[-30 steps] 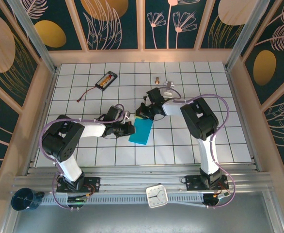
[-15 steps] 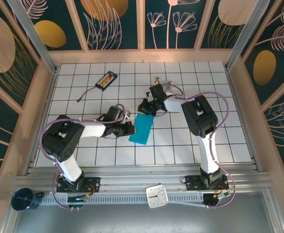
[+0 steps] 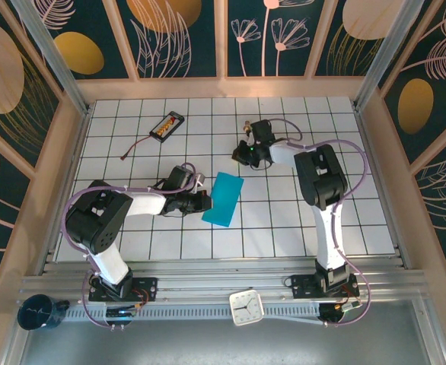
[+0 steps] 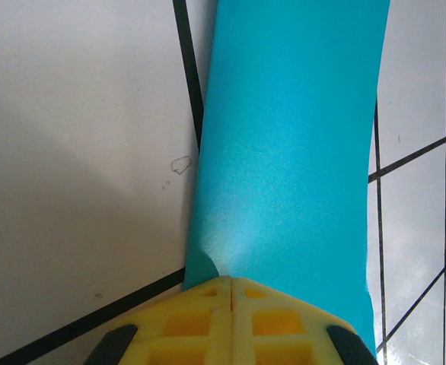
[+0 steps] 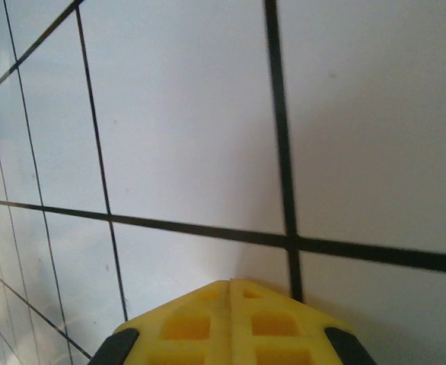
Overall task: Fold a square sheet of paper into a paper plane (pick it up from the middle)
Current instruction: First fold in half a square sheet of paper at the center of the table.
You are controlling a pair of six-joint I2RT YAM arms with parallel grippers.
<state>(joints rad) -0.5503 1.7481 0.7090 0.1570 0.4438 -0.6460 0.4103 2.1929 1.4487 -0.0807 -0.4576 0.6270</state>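
Since the earlier frame, the right gripper [image 3: 244, 154] had withdrawn from the far end of the paper [image 3: 224, 199]. It now stood beyond the paper's far right corner, clear of it. In the right wrist view, its jaws were pressed together with nothing between them, low over bare table [image 5: 192, 137].

The left gripper [image 3: 202, 202] had not shifted. It lay at the paper's near left edge. In the left wrist view, the left gripper [image 4: 230, 283] had its jaws closed on that edge, and a small dimple in the paper [image 4: 291, 152] marked the pinch.

The paper lay flat on the table as a narrow band, longer than wide and slightly skewed to the grid. No point or wing had been formed yet.

A battery pack [image 3: 167, 125] lay well beyond the paper's far left, clear of the work.

Step in hand, as judged: a lengthwise fold was down and the right arm had released it, while the left arm anchored the sheet.

The next move probably calls for the right gripper to return to the paper's far end. There it should take one corner and turn it in toward the centre line. The left grip must hold the band fixed; otherwise the thin sheet is likely to slide or spring open.
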